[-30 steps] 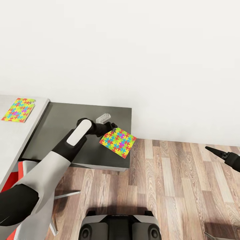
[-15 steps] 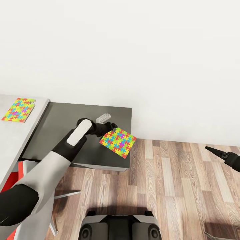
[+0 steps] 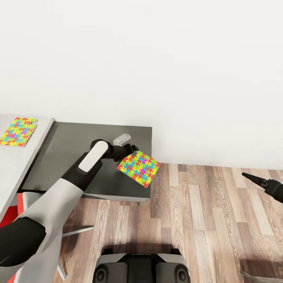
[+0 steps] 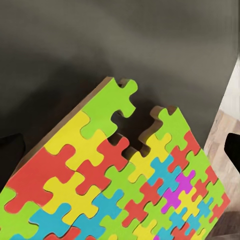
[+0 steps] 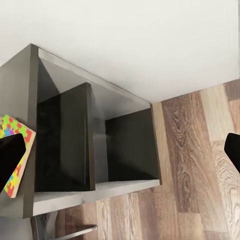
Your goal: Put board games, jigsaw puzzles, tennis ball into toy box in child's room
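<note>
While the left hand (image 3: 133, 152) is clamped on one corner of a jigsaw puzzle (image 3: 138, 168), the square hangs tilted above the desk's dark grey wing (image 3: 78, 153), overhanging its corner toward bare wood floor (image 3: 204, 220). A second puzzle (image 3: 17, 131) lies on the desk's light top (image 3: 15, 165), well apart. The right hand (image 3: 255, 181) is over the floor; its opening cannot be told.

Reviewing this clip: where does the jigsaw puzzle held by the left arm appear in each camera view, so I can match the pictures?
Head view: the held jigsaw puzzle sits at centre, at the left tool, over the dark grey wing's front right corner.
Left wrist view: the puzzle spreads across the lower half.
Right wrist view: a sliver at one edge.
Shared landmark: the dark grey wing.
</note>
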